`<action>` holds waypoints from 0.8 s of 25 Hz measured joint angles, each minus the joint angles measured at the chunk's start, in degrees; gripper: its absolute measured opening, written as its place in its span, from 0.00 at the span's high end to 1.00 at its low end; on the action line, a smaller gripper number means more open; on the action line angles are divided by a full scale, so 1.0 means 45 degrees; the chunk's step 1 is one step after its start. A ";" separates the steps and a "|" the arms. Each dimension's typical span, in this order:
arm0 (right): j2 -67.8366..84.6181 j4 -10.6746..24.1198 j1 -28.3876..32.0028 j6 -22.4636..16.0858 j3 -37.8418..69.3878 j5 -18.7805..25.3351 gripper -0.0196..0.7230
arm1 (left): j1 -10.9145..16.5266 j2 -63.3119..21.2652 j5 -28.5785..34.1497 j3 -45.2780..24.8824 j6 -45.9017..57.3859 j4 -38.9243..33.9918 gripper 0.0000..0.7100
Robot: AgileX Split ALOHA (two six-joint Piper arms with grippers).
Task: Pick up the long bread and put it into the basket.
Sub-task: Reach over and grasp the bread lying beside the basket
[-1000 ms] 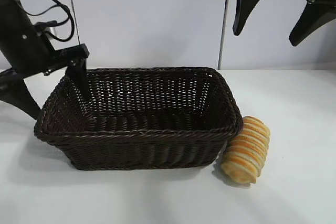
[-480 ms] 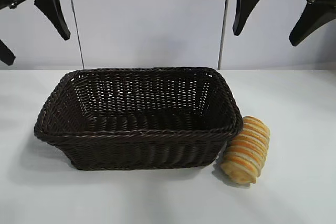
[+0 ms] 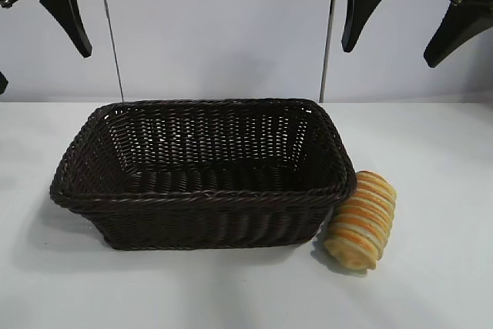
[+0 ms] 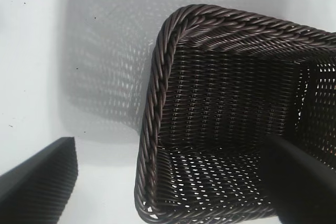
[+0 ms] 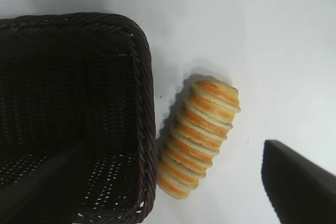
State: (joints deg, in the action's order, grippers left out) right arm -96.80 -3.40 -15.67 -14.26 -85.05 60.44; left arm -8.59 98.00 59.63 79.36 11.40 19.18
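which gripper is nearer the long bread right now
Right. The right gripper hangs open above the long bread, which lies beside the basket. The left gripper, also open, is up above the basket's left end.

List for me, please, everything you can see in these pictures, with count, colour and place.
basket: one, dark brown woven wicker, middle of the table, nothing inside.
long bread: one, golden-orange with pale cream rings, on the table against the basket's outer wall on the right arm's side.
table: one, white, under everything.
wall: white panels, behind the table.
left gripper: one, black, open, raised above the basket's left end.
right gripper: one, black, open, raised above the bread's side.
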 joint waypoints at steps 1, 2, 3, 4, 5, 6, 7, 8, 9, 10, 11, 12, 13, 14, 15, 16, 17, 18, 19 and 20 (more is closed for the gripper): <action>0.0000 0.0000 0.0000 0.0000 0.0000 0.0022 0.11 | -0.0034 0.0000 -0.0001 -0.0016 0.0131 -0.0013 0.05; 0.0000 0.0000 0.0000 0.0000 0.0000 0.0025 0.11 | -0.0105 0.0000 -0.0047 -0.0097 0.0199 -0.0013 0.05; 0.0000 0.0000 0.0000 0.0000 0.0000 0.0025 0.11 | -0.0216 0.0000 -0.0158 -0.0212 0.0290 -0.0013 0.05; 0.0000 0.0000 0.0000 0.0000 0.0000 0.0025 0.11 | -0.0324 0.0000 -0.0312 -0.0333 0.0451 0.0007 0.05; 0.0000 0.0000 0.0000 0.0000 0.0000 0.0025 0.11 | -0.0415 0.0000 -0.0457 -0.0451 0.0643 0.0029 0.05; 0.0000 0.0000 0.0000 0.0000 0.0000 0.0025 0.11 | -0.0492 0.0000 -0.0663 -0.0575 0.0808 0.0074 0.05; 0.0000 0.0000 0.0000 0.0000 0.0000 0.0025 0.11 | -0.0536 0.0000 -0.0836 -0.0662 0.0956 0.0189 0.05; 0.0000 0.0000 0.0000 0.0000 0.0000 0.0025 0.11 | -0.0551 0.0000 -0.0952 -0.0693 0.1087 0.0281 0.05; 0.0000 0.0000 0.0000 0.0000 0.0000 0.0039 0.11 | -0.0551 0.0000 -0.1069 -0.0718 0.1178 0.0311 0.05; 0.0000 0.0000 0.0000 0.0000 0.0000 0.0068 0.11 | -0.0551 0.0000 -0.1199 -0.0734 0.1235 0.0323 0.05; 0.0000 0.0000 0.0000 0.0011 0.0000 0.0101 0.11 | -0.0551 0.0000 -0.1240 -0.0734 0.1258 0.0325 0.05; 0.0000 0.0000 0.0000 0.0011 0.0000 0.0130 0.11 | -0.0551 0.0000 -0.1240 -0.0734 0.1299 0.0325 0.05; 0.0000 0.0000 0.0000 0.0011 0.0000 0.0143 0.11 | -0.0551 0.0000 -0.1240 -0.0734 0.1326 0.0325 0.05; 0.0000 0.0000 0.0000 0.0011 0.0000 0.0142 0.11 | -0.0551 0.0000 -0.1240 -0.0734 0.1337 0.0351 0.05; 0.0000 0.0000 0.0000 0.0011 0.0000 0.0155 0.11 | -0.0551 0.0000 -0.1240 -0.0734 0.1340 0.0415 0.05; 0.0000 0.0000 0.0000 0.0011 0.0000 0.0155 0.11 | -0.0551 0.0000 -0.1252 -0.0734 0.1352 0.0502 0.05; 0.0000 0.0000 0.0000 0.0011 0.0000 0.0155 0.11 | -0.0551 0.0000 -0.1309 -0.0734 0.1352 0.0597 0.05; 0.0000 0.0000 0.0000 0.0011 0.0000 0.0165 0.11 | -0.0551 0.0000 -0.1382 -0.0734 0.1352 0.0736 0.05; 0.0000 0.0000 0.0000 0.0011 0.0000 0.0168 0.11 | -0.0551 0.0000 -0.1475 -0.0734 0.1352 0.0900 0.05; 0.0000 0.0000 0.0000 0.0011 0.0000 0.0179 0.11 | -0.0551 0.0000 -0.1560 -0.0745 0.1355 0.1029 0.05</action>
State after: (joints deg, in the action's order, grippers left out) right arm -96.80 -3.40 -15.67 -14.21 -85.05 61.24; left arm -11.06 98.00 52.61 76.01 17.50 23.81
